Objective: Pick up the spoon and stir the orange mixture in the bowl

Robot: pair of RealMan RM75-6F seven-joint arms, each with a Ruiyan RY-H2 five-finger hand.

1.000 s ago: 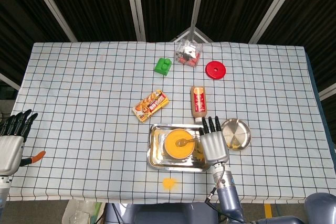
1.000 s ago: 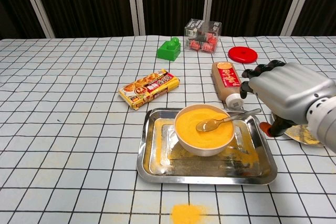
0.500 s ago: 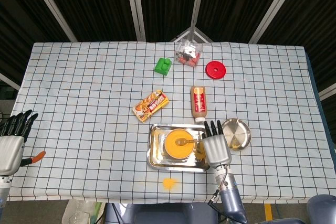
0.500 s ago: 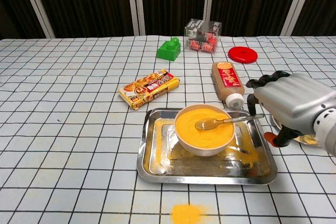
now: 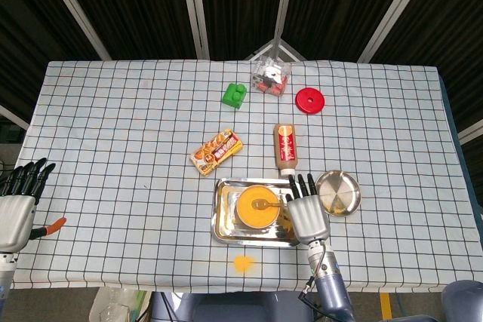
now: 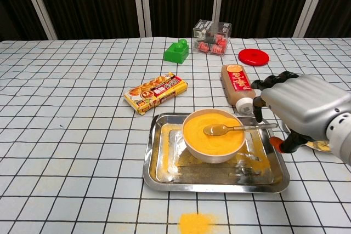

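right robot hand: at tray's right edge, grip on handle can't be told | spoon: in bowl, handle pointing right toward that hand | left robot hand: far left, fingers extended, holding nothing

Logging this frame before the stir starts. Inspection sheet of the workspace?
Surface: checked tablecloth; orange spill near front edge.
Job's things: bowl of orange mixture in steel tray; spoon resting in it, handle to the right.
Clutter: green block, clear box, red disc, snack pack, sauce bottle, steel dish.
Hands: right hand by spoon handle, grip unclear; left hand open, at table edge.
Cables: one along the right forearm.
Surroundings: dark slatted wall.
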